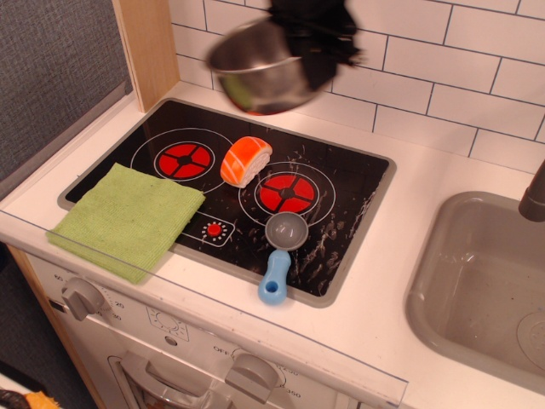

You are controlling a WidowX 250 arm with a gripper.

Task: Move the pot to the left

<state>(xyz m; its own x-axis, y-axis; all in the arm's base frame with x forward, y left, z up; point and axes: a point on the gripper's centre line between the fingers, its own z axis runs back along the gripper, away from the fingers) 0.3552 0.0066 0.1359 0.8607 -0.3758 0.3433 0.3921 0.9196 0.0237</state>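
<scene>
The pot (pixel 255 68), a large shiny steel bowl with a rolled rim, hangs in the air above the back of the black stovetop (pixel 358 183), tilted and blurred by motion. My gripper (pixel 317 38) is a dark blurred mass at the top edge, at the pot's right rim, and appears shut on it. The fingers are hidden by blur. The pot is clear of the stovetop, above and behind the salmon sushi piece (pixel 245 160).
A green cloth (pixel 128 217) lies on the stove's front left. A small grey scoop with a blue handle (pixel 279 256) lies at the front middle. Two red burners (pixel 288 192) mark the cooktop. A grey sink (pixel 481 281) is on the right. A wooden panel (pixel 149 47) stands at the back left.
</scene>
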